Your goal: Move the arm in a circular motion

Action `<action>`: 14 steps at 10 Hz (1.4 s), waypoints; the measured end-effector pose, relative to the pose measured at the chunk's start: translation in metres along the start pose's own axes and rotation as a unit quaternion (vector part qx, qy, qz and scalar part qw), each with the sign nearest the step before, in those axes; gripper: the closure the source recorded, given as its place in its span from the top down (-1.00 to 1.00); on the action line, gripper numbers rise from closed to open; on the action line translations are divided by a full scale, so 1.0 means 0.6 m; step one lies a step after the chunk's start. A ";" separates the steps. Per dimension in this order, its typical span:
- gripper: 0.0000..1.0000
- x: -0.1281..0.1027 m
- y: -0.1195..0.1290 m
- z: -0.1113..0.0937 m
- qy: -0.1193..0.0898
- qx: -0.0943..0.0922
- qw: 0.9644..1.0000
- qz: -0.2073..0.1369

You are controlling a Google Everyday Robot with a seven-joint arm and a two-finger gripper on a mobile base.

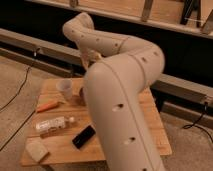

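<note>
The arm (122,100) is a thick beige-white jointed tube with dark screw holes. It rises from the lower middle of the camera view, bends at an elbow (142,57), runs up-left to a second bend (80,25) and turns down. The gripper (89,61) hangs at its end, above the far edge of the wooden table (150,125), behind a white cup (65,89). The arm's big lower segment hides the table's middle.
On the table's left half are an orange carrot-like item (47,105), a lying clear bottle (52,124), a black phone (83,136) and a pale sponge (36,149). A dark bowl (80,93) is mostly hidden behind the arm. Cables (17,97) run over the floor.
</note>
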 end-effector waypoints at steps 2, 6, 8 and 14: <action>0.30 -0.021 0.118 0.002 0.004 -0.007 0.997 -0.071; 0.30 0.047 0.329 -0.033 0.021 -0.057 0.962 -0.265; 0.30 0.138 0.383 -0.077 0.034 -0.085 0.925 -0.369; 0.30 0.435 0.282 -0.102 0.124 -0.145 0.891 -0.413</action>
